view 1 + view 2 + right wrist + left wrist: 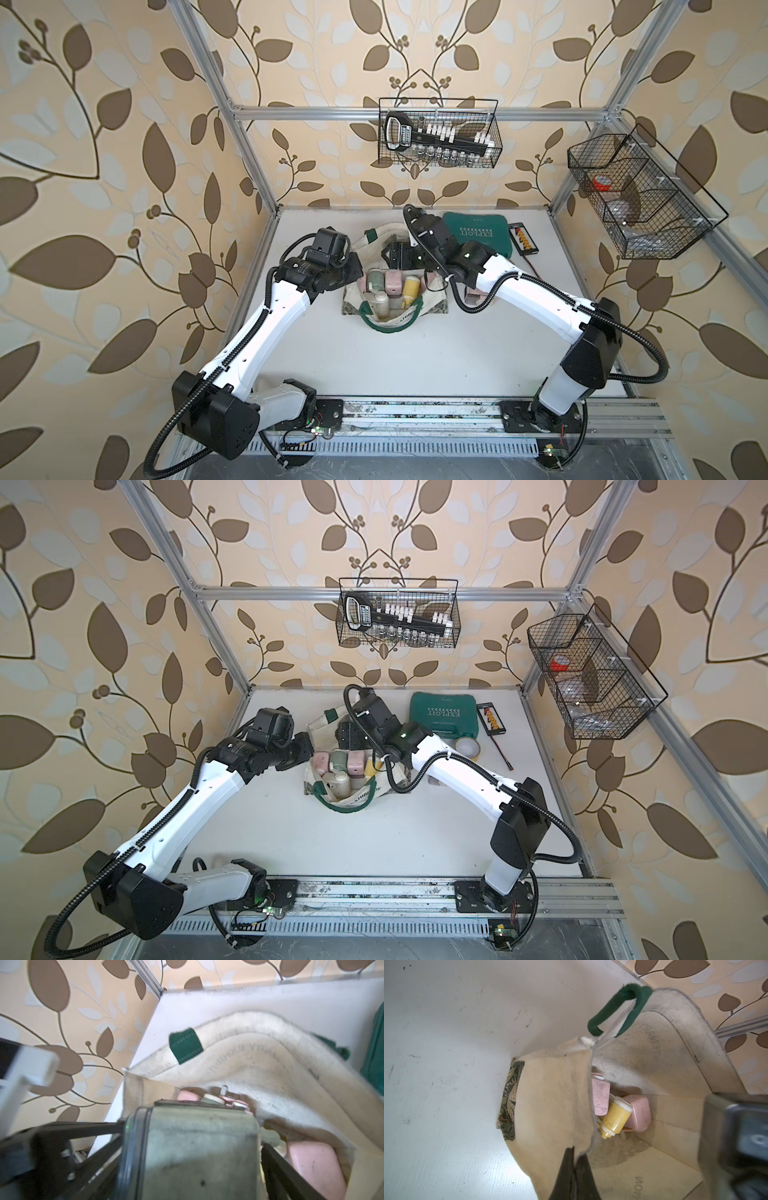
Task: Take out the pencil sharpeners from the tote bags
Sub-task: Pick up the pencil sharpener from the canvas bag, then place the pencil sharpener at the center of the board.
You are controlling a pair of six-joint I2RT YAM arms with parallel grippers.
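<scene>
**Sage-green sharpener gripped in the mouth of the canvas tote**

The cream canvas tote bag (432, 303) lay slumped on the scuffed white table (395, 365). Its mouth gaped, with dark green webbing handles flopped at either rim and a leafy patterned band along the bottom. The left gripper (574, 1158) was pinched tight on the frayed canvas edge, and that side of the cloth stood raised. The right gripper (193, 1134) reached into the opening, its black fingers clamped on the flat sides of a boxy, smudged sage-green sharpener (199, 1167). Whether this sat above the rim or below it I could not tell. Deeper in the bag lay more smooth plastic, among it a rounded pink sharpener (637, 1111) and a cylindrical yellow sharpener (616, 1118) with a cream cap. Just beyond the bag lay a hard teal tool case (478, 235).
</scene>
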